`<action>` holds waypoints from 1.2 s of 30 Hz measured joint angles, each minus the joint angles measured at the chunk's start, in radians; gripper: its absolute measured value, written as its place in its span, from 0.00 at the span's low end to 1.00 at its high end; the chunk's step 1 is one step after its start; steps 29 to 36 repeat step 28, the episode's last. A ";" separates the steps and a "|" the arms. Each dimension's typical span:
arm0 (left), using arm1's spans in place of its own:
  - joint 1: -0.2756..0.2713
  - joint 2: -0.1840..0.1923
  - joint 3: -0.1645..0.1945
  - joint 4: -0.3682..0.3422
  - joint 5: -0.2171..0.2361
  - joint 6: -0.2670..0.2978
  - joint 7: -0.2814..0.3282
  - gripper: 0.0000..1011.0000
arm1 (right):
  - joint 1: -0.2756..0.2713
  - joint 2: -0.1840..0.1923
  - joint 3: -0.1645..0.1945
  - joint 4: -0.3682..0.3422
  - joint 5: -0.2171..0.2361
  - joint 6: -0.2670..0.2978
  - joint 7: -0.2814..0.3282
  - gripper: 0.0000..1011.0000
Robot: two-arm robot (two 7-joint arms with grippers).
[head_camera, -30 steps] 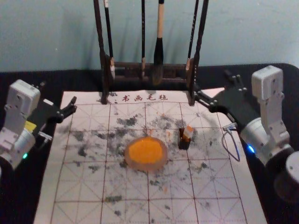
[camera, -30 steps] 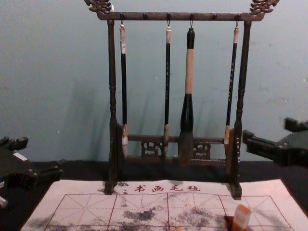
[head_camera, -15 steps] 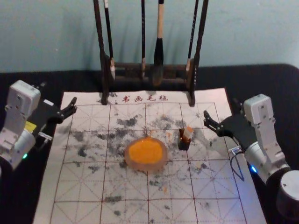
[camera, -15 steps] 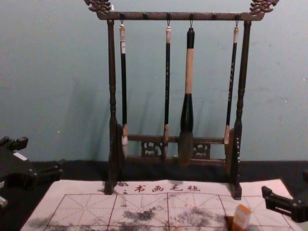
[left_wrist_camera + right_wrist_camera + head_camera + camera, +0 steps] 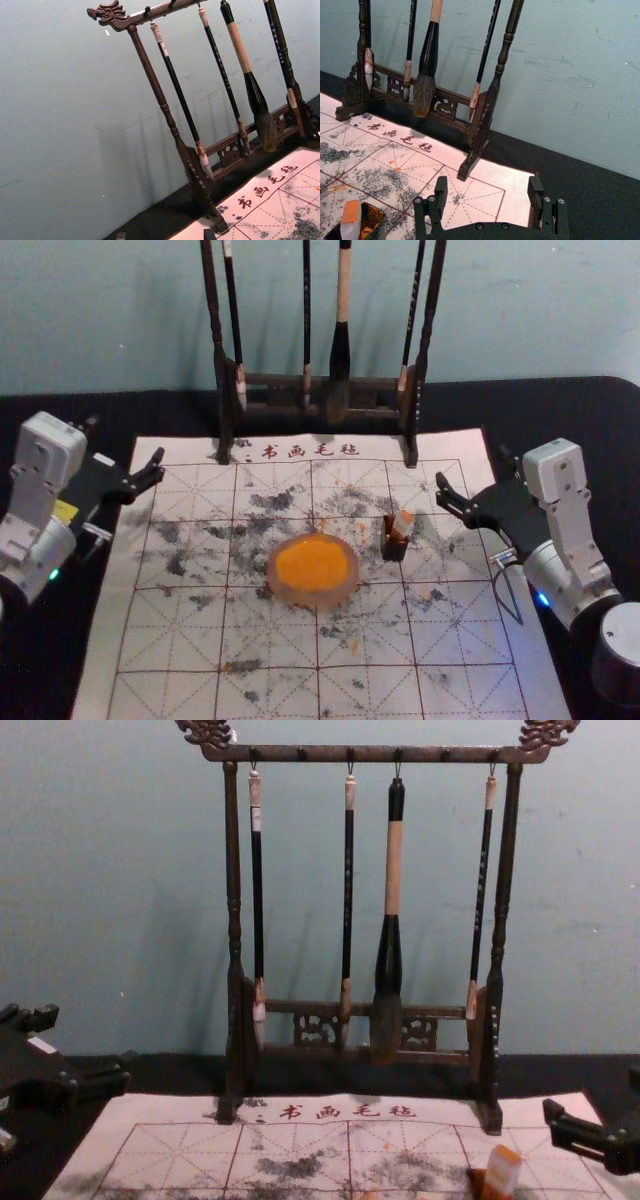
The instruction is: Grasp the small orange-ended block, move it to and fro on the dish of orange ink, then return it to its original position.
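My right gripper, jaws spread wide and nothing between them, hangs near the mat's right edge. Block leans in the small dark holder, orange end up, just right of the dish of orange ink. Left gripper parked by the mat's far left corner, also spread, empty.

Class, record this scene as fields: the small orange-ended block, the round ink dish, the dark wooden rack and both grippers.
Block: small white block with orange end, tilted in small black open box
Dish: round, pale, holding orange ink
Rack: dark carved wood, four brushes hanging
Left gripper: open, empty, by mat's left edge
Right gripper: open, empty, over mat's right side
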 joint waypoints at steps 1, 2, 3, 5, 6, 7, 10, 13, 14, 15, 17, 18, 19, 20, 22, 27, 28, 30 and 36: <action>0.000 0.000 0.000 0.000 0.000 0.000 0.000 0.99 | 0.000 0.000 0.000 0.000 0.000 0.000 0.000 0.99; 0.000 0.000 0.000 0.000 0.000 0.000 0.000 0.99 | 0.000 0.000 0.000 -0.001 0.000 0.000 0.000 0.99; 0.000 0.000 0.000 0.000 0.000 0.000 0.000 0.99 | 0.000 0.000 0.000 -0.001 0.000 -0.001 0.000 0.99; 0.000 0.000 0.000 0.000 0.000 0.000 0.000 0.99 | 0.000 0.000 -0.001 -0.001 0.000 -0.001 -0.001 0.99; 0.000 0.000 0.000 0.000 0.000 0.000 0.000 0.99 | 0.000 0.000 -0.001 -0.001 0.000 -0.001 -0.001 0.99; 0.000 0.000 0.000 0.000 0.000 0.000 0.000 0.99 | 0.000 0.000 -0.001 -0.002 0.000 -0.001 -0.001 0.99; 0.000 0.000 0.000 0.000 0.000 0.000 0.000 0.99 | 0.000 0.000 -0.001 -0.002 0.000 -0.001 -0.001 0.99; 0.000 0.000 0.000 0.000 0.000 0.000 0.000 0.99 | 0.000 0.000 -0.001 -0.002 0.000 -0.002 -0.002 0.99; 0.000 0.000 0.000 0.000 0.000 0.000 0.000 0.99 | 0.001 0.000 -0.001 -0.002 0.000 -0.002 -0.002 0.99; 0.000 0.000 0.000 0.000 0.000 0.000 0.000 0.99 | 0.001 0.000 -0.001 -0.002 0.000 -0.002 -0.002 0.99; 0.000 0.000 0.000 0.000 0.000 0.000 0.000 0.99 | 0.001 0.000 -0.001 -0.003 0.000 -0.002 -0.002 0.99; 0.000 0.000 0.000 0.000 0.000 0.000 0.000 0.99 | 0.001 0.000 -0.001 -0.003 0.000 -0.002 -0.002 0.99; 0.000 0.000 0.000 0.000 0.000 0.000 0.000 0.99 | 0.001 0.000 -0.001 -0.003 0.000 -0.002 -0.002 0.99; 0.000 0.000 0.000 0.000 0.000 0.000 0.000 0.99 | 0.001 0.000 -0.001 -0.003 0.000 -0.003 -0.002 0.99; 0.000 0.000 0.000 0.000 0.000 0.000 0.000 0.99 | 0.000 0.000 -0.001 -0.003 0.000 -0.003 -0.002 0.99; 0.000 0.000 0.000 0.000 0.000 0.000 0.000 0.99 | 0.000 0.000 -0.001 -0.003 0.000 -0.003 -0.002 0.99; 0.000 0.000 0.000 0.000 0.000 0.000 0.000 0.99 | 0.001 0.000 -0.001 -0.003 0.000 -0.003 -0.002 0.99; 0.000 0.000 0.000 0.000 0.000 0.000 0.000 0.99 | 0.001 0.000 -0.001 -0.003 0.000 -0.003 -0.002 0.99; 0.000 0.000 0.000 0.000 0.000 0.000 0.000 0.99 | 0.001 0.000 -0.001 -0.003 0.000 -0.003 -0.002 0.99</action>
